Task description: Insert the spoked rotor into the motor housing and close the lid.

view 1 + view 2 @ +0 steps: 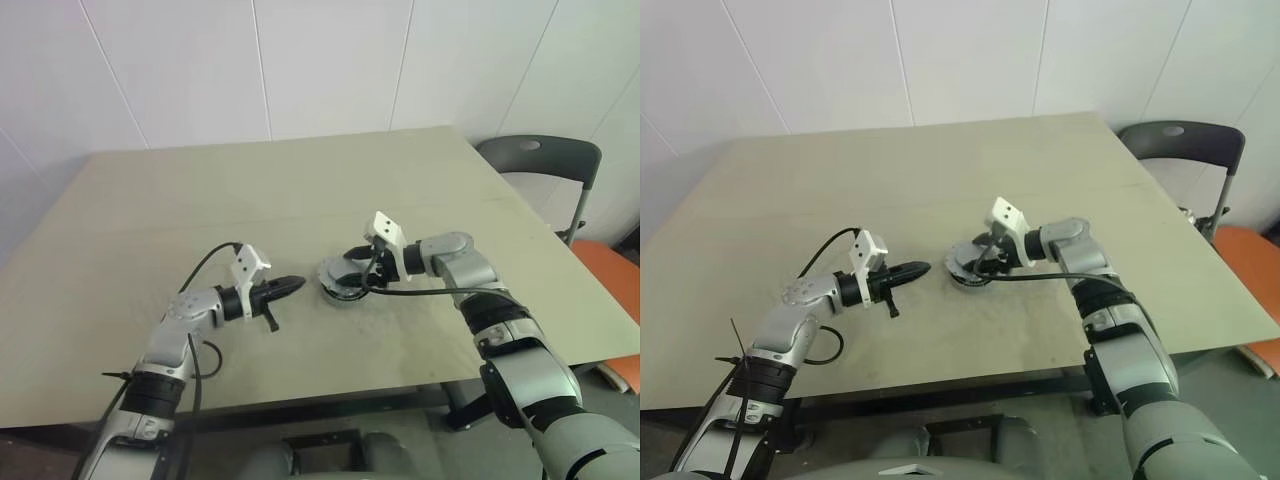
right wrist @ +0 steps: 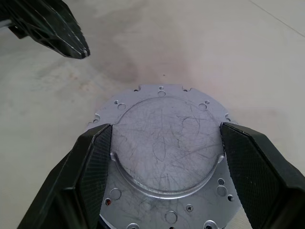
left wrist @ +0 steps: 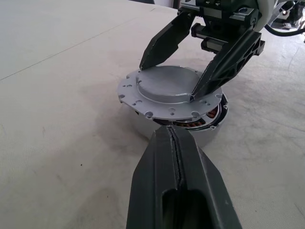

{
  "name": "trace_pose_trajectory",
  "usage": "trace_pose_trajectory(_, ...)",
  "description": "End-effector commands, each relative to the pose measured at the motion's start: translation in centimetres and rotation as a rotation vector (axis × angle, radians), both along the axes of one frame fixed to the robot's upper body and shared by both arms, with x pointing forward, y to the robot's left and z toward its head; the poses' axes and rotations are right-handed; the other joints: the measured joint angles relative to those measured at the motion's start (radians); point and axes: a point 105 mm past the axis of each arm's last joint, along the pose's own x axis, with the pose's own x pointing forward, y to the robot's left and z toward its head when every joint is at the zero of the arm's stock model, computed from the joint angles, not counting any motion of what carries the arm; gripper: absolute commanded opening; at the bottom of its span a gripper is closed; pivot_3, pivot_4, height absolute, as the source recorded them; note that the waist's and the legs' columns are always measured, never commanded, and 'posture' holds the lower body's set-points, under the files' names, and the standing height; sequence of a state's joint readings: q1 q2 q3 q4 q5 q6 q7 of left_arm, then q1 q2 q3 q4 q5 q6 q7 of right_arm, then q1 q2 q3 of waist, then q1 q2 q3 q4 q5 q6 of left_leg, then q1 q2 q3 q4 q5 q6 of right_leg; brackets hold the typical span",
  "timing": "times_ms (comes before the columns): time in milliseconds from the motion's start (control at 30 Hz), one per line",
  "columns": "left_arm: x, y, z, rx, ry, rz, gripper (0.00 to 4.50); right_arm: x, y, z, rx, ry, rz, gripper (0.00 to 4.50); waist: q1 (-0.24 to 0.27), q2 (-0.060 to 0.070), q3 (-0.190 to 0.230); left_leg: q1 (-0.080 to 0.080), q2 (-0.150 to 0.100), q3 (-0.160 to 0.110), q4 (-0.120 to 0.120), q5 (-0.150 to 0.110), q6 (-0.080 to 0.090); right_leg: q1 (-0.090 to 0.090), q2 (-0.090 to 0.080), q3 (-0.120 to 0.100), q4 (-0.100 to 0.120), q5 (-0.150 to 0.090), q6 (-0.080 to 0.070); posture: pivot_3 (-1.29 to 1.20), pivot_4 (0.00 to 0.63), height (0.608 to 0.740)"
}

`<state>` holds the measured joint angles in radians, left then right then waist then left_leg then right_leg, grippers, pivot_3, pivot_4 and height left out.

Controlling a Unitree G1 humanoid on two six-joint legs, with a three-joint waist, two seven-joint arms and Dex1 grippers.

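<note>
The lid (image 3: 167, 90), a grey disc with a raised round centre, lies tilted on top of the motor housing (image 3: 209, 125), and copper windings show under its lifted edge. My right gripper (image 2: 166, 130) reaches in from the right, its fingers (image 2: 95, 162) pressed on either side of the lid's raised centre. My left gripper (image 1: 295, 285) is shut and empty. It points at the housing (image 1: 340, 285) from the left, a short gap away. The spoked rotor is hidden from view.
The housing stands near the middle of a pale table (image 1: 200, 200). A grey chair (image 1: 545, 160) and an orange seat (image 1: 610, 270) stand past the table's right edge. White wall panels rise behind it.
</note>
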<state>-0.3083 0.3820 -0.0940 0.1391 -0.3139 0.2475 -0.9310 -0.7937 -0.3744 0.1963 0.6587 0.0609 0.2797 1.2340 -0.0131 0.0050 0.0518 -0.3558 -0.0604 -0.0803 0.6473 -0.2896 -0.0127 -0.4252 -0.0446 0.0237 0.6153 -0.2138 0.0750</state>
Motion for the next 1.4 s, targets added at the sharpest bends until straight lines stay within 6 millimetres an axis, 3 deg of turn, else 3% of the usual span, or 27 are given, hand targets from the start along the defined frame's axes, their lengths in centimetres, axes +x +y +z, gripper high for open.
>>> trace_pose_trajectory(33,0.2,0.1,0.9,-0.003,-0.043,0.002,0.0,-0.3,1.1,1.9,0.093,-0.024,0.045,3.22,-0.001,0.0,0.0,0.0,0.0,0.0,0.0,0.0,0.0,0.0,0.0,0.0,0.0,0.0,0.0,0.0,0.0,0.74)
trace_pose_trajectory(200,0.0,0.1,1.1,-0.015,-0.039,-0.009,0.0,-0.2,0.9,2.6,0.122,-0.041,0.04,3.22,-0.001,0.0,0.0,0.0,0.0,0.0,0.001,0.0,0.0,0.0,0.0,0.0,0.001,0.0,0.0,0.0,0.0,0.74)
trace_pose_trajectory(433,-0.8,1.5,1.5,-0.018,-0.032,-0.026,0.0,-0.2,-0.6,0.4,-0.059,-0.096,0.053,3.22,0.0,0.0,0.0,0.0,0.0,0.0,0.002,0.0,0.0,0.0,0.0,0.0,0.002,0.0,0.0,0.0,0.0,0.74)
trace_pose_trajectory(667,-0.6,2.9,1.5,-0.004,-0.031,0.007,0.0,0.0,-0.4,0.4,-0.077,-0.118,0.062,3.22,0.001,0.0,0.0,0.001,0.0,0.0,0.004,0.0,0.0,0.001,0.0,0.0,0.004,0.0,0.0,0.0,0.0,0.74)
trace_pose_trajectory(1400,-0.5,2.8,1.1,0.001,-0.029,0.011,0.0,-0.8,-1.0,-1.2,-0.176,-0.069,0.087,3.22,0.001,-0.001,-0.001,0.002,0.0,0.0,0.005,0.0,0.0,0.002,0.0,0.0,0.006,0.0,0.0,0.0,0.0,0.74)
